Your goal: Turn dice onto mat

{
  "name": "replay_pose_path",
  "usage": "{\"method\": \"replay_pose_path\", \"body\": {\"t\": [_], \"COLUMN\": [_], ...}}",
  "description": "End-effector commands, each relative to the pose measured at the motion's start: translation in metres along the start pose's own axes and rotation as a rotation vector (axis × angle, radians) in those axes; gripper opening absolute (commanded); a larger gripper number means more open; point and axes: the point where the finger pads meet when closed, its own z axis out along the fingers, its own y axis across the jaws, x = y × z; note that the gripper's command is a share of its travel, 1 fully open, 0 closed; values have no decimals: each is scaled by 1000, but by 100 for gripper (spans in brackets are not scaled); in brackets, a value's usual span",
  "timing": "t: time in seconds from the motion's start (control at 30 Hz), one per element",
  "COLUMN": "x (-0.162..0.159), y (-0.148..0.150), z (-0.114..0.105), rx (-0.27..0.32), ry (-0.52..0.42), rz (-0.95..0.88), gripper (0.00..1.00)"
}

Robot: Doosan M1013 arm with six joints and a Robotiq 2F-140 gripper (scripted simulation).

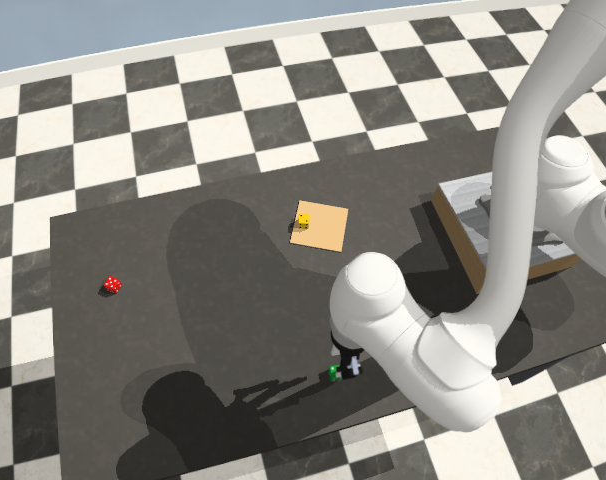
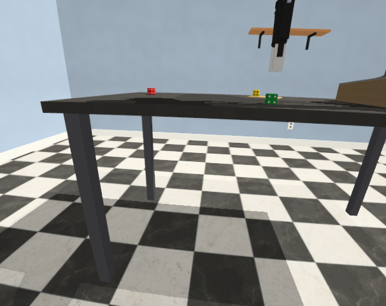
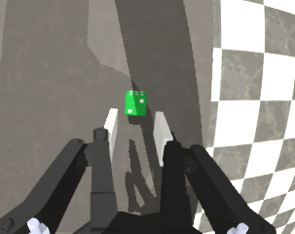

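The green die (image 1: 335, 372) lies flat on the dark table near its front edge, off the mat; it also shows in the exterior view (image 2: 271, 99) and the wrist view (image 3: 135, 103). My gripper (image 2: 276, 64) points straight down, well above the green die. Its fingers stand partly open with nothing between them, and the wrist view (image 3: 135, 127) shows the die far below their gap. The yellow die (image 1: 303, 221) sits on the tan mat (image 1: 320, 225) near its left edge. The red die (image 1: 112, 284) sits far left on the table.
A wooden block (image 1: 505, 232) carrying the arm's base stands at the table's right end. My arm's elbow (image 1: 396, 320) hangs over the front right of the table. A wall shelf (image 2: 289, 31) is behind the table. The table's front edge is close to the green die.
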Motion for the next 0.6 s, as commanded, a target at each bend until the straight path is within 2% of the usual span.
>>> {"method": "replay_pose_path", "body": {"t": [0.0, 0.57], "x": [0, 0], "y": [0, 0], "z": [0, 6], "rx": [0, 0], "ry": [0, 0], "rz": [0, 0], "gripper": [35, 35]}}
